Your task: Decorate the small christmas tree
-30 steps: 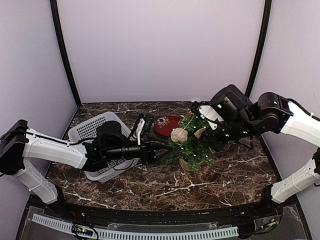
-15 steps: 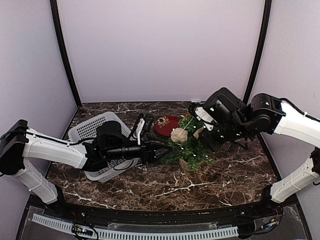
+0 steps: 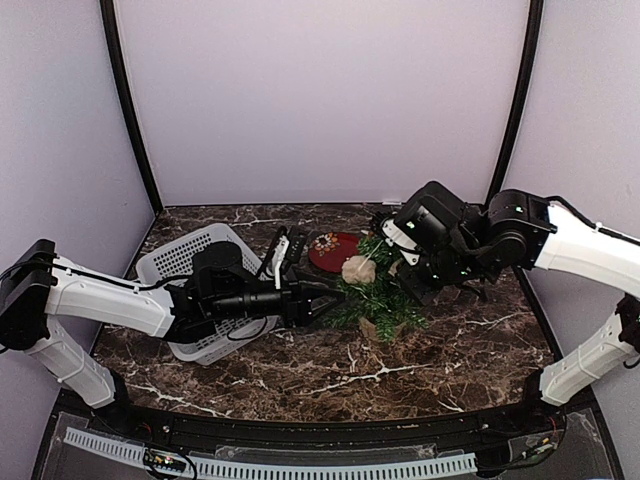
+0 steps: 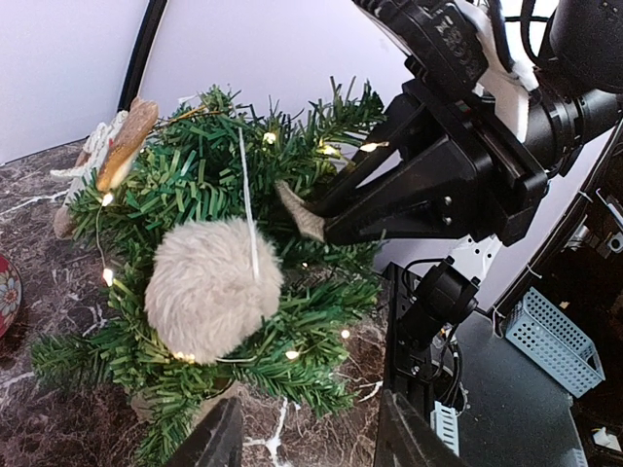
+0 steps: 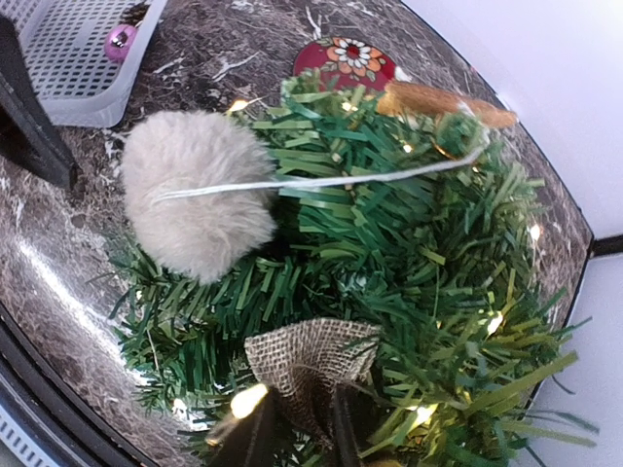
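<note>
Burlap scrap [image 5: 311,355] is pinched in your right gripper [image 5: 302,428], in the upper-middle part of the small christmas tree [image 3: 385,300], which sits mid-table by the red plate [image 3: 330,250]. Push it deep among the needles before you let go. Your left gripper [image 4: 307,438] is spread beside the low branches. The top view hides the pinch; both wrist views show it.

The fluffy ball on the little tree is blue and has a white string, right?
No. The fluffy ball is pale beige, not blue, as the right wrist view shows. It is on the little tree and has a white string.
</note>
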### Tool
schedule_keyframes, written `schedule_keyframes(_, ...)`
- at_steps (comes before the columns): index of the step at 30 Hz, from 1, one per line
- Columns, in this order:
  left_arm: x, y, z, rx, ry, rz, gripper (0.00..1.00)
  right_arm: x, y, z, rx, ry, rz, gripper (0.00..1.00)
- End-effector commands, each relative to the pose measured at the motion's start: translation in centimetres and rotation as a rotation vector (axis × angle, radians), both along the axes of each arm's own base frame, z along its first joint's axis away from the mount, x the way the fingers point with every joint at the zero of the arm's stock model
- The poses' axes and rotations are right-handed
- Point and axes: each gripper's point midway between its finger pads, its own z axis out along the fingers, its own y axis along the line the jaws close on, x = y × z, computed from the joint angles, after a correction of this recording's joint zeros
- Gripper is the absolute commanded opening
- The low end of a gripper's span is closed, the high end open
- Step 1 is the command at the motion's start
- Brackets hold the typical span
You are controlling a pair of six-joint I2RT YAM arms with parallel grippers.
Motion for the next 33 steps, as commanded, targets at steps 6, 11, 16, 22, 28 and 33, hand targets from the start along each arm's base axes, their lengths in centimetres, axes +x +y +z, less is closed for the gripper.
schedule_keyframes(6,-0.4,0.1,2.7,-0.063,-0.06,-0.008,0.5,-0.2,1.2,2.0,0.019,-0.038,0.043,0.03)
schedule_keyframes(11,-0.4,0.2,2.7,-0.064,-0.06,-0.007,0.51,-0.6,2.3,2.8,0.022,-0.051,0.078,0.02)
schedule_keyframes(16,-0.5,0.3,2.7,-0.066,-0.063,-0.006,0.51,-0.4,2.5,2.3,-0.013,-0.068,0.09,0.03)
schedule_keyframes(22,-0.5,0.5,2.7,-0.066,-0.062,-0.003,0.5,0.3,2.3,0.8,-0.076,-0.083,0.087,0.08)
schedule_keyframes(28,-0.5,0.6,2.8,-0.068,-0.063,0.002,0.51,1.1,1.9,0.0,-0.091,-0.088,0.079,0.08)
schedule_keyframes(33,-0.5,0.5,2.6,-0.065,-0.058,0.001,0.51,1.6,1.7,-0.8,-0.08,-0.07,0.074,0.08)
